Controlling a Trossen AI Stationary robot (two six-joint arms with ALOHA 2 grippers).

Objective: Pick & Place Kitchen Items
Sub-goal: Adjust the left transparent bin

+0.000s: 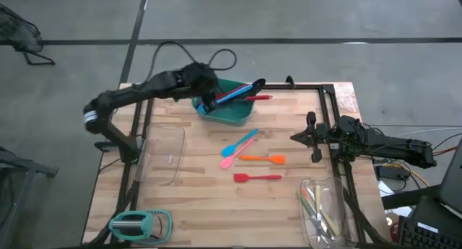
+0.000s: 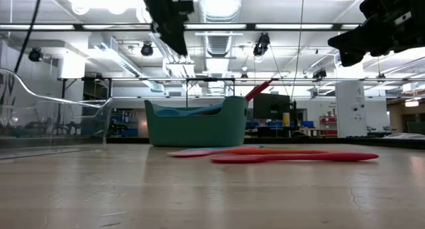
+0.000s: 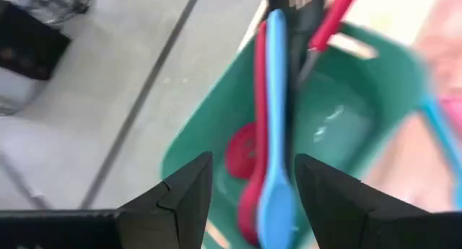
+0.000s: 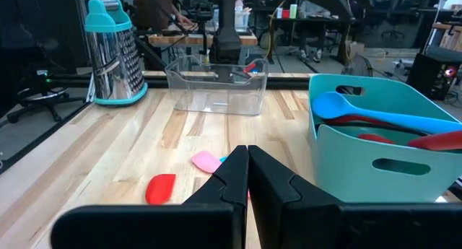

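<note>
The green tub [image 1: 229, 108] stands at the table's far middle. In it lie a blue spoon [image 3: 274, 133], a red slotted spoon [image 3: 245, 159] and a long black spoon [image 1: 254, 85], their handles leaning out over the tub's right rim. My left gripper [image 3: 253, 173] hangs open above the tub's left end, the blue spoon showing below the gap, untouched. A blue spoon [image 1: 242, 142], a pink one [image 1: 227, 162], an orange spatula [image 1: 263, 159] and a red spatula [image 1: 257, 177] lie flat mid-table. My right gripper [image 4: 247, 162] waits shut at the table's right edge.
A clear tray [image 1: 163, 155] stands at the table's left. Another clear tray [image 1: 323, 211] with a few sticks is at the near right corner. A teal-topped grater [image 1: 141, 224] stands at the near left. Bare wood shows in front of the loose utensils.
</note>
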